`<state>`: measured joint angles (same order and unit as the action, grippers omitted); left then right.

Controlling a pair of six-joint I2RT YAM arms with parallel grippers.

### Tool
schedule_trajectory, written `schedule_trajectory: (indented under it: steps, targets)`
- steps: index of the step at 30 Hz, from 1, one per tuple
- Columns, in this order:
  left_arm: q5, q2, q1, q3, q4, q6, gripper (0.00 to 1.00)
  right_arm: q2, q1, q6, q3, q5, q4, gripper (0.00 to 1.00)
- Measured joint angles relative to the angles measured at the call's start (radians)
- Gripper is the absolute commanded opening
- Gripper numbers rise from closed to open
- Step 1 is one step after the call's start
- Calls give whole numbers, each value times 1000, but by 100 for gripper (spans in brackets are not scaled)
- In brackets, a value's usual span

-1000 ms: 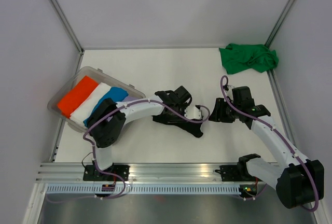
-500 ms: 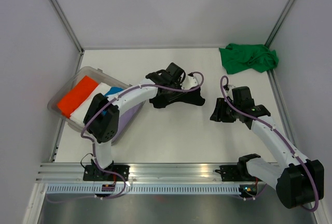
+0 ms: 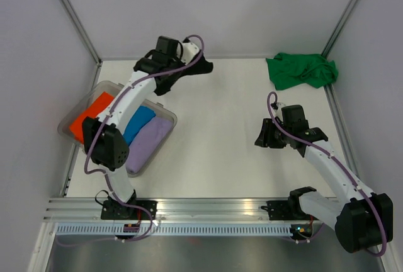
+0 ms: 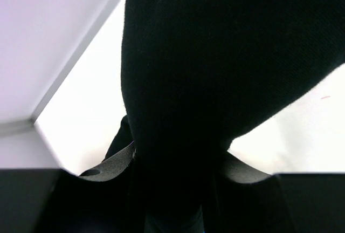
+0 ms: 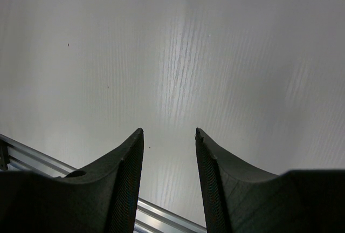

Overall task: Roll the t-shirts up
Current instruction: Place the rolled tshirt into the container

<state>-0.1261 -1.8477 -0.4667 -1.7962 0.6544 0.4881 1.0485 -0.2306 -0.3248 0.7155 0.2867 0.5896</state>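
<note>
The black t-shirt (image 3: 194, 70) is bunched up and hangs from my left gripper (image 3: 176, 73), raised over the back left of the table near the tub's far corner. In the left wrist view the black cloth (image 4: 215, 55) fills the middle and upper right of the frame and sits between the fingers of the left gripper (image 4: 178, 155), which is shut on it. The green t-shirt (image 3: 302, 70) lies crumpled at the back right corner. My right gripper (image 3: 261, 136) is open and empty, low over bare table at the right, also in its wrist view (image 5: 169, 133).
A clear plastic tub (image 3: 114, 84) stands at the left with rolled orange (image 3: 88, 118), blue (image 3: 138, 121) and lilac (image 3: 150, 143) shirts inside. My left arm crosses over it. Walls close the table on three sides; a metal rail (image 3: 208, 209) runs along the front.
My left gripper has lifted the black t-shirt off the middle of the table and swung it to the back left. The lilac roll in the tub now shows. The right arm has not moved.
</note>
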Motion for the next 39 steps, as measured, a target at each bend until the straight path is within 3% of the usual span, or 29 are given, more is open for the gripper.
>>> schedule_trajectory:
  steps: [6,11,15,20,27,36,39]
  targets:
    - [-51,135,253,39,43,53,2,32,0,5,-2,3,-15,49]
    - [-91,290,536,172,51,128,2,46,0,6,-8,5,-37,49]
    - [-109,348,687,321,4,169,2,46,0,6,-26,8,-56,49]
    - [-103,335,713,513,-30,192,2,47,0,8,-35,8,-58,49]
    - [-79,279,705,613,-63,190,4,45,0,12,-39,7,-57,49]
    - [11,284,706,735,-87,179,32,42,0,16,-55,4,-57,49]
    - [34,285,713,735,-87,166,47,51,0,22,-55,4,-55,49]
